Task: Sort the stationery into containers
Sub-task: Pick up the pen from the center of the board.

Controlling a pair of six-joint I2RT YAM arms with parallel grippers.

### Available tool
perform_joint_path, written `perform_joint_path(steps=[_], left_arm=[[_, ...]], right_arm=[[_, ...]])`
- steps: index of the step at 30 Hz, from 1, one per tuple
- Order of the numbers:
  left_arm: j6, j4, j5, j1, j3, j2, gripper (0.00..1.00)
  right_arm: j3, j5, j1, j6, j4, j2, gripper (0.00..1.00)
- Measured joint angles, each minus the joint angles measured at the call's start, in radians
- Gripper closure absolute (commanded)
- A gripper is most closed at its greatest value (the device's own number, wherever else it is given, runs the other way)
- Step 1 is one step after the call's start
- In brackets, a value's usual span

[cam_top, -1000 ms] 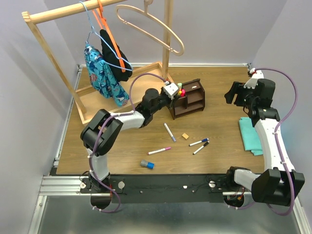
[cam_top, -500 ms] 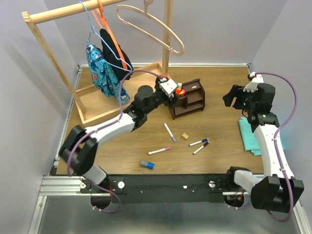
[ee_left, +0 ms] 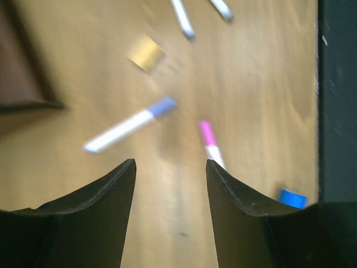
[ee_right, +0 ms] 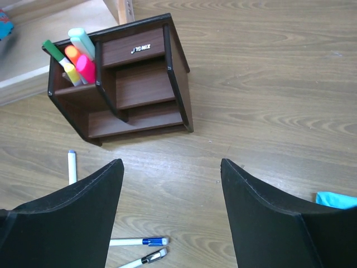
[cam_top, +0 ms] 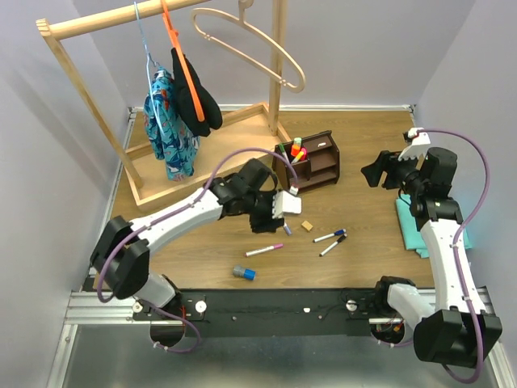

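Note:
The dark brown organiser (cam_top: 313,164) stands mid-table, with highlighters (ee_right: 78,56) upright in its left compartment; it also shows in the right wrist view (ee_right: 139,78). My left gripper (cam_top: 283,204) is open and empty, hovering over the table just in front of the organiser. Under it lie a purple-capped marker (ee_left: 128,125) and a pink-capped marker (ee_left: 211,144). A tan cube (cam_top: 307,226), a blue-capped marker (cam_top: 329,236), a black-capped marker (cam_top: 332,246) and a grey-blue cylinder (cam_top: 244,273) lie on the table. My right gripper (cam_top: 380,171) is open and empty, held high to the right of the organiser.
A large pale wooden clothes rack (cam_top: 89,105) with hanging clothes (cam_top: 174,121) fills the back left. A teal cloth (cam_top: 416,226) lies at the right edge, under my right arm. The table's black front rail (cam_top: 275,311) runs along the near edge.
My left gripper has pulled back from the organiser's left compartment and come down towards the near side, over the purple-capped marker. The hanging clothes have swung. My right gripper has shifted slightly left.

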Motion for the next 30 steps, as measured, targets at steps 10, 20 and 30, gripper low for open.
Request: perform_joint_path(steps=[10,20,30], left_arm=[[-0.127,-0.036,-0.130,-0.139,-0.126,0.109,0.39],[-0.194,0.010,-0.212,-0.142,-0.072,0.243,0.51],[-0.220,0.036,-0.216,-0.145,-0.043,0.306,0.75]], right_arm=[[-0.030,0.045,0.000,0.000,-0.019,-0.067,0.23],[-0.060,0.065,0.000,0.010,-0.045,-0.121,0.23],[-0.064,0.067,0.000,0.018,-0.045,-0.118,0.23]])
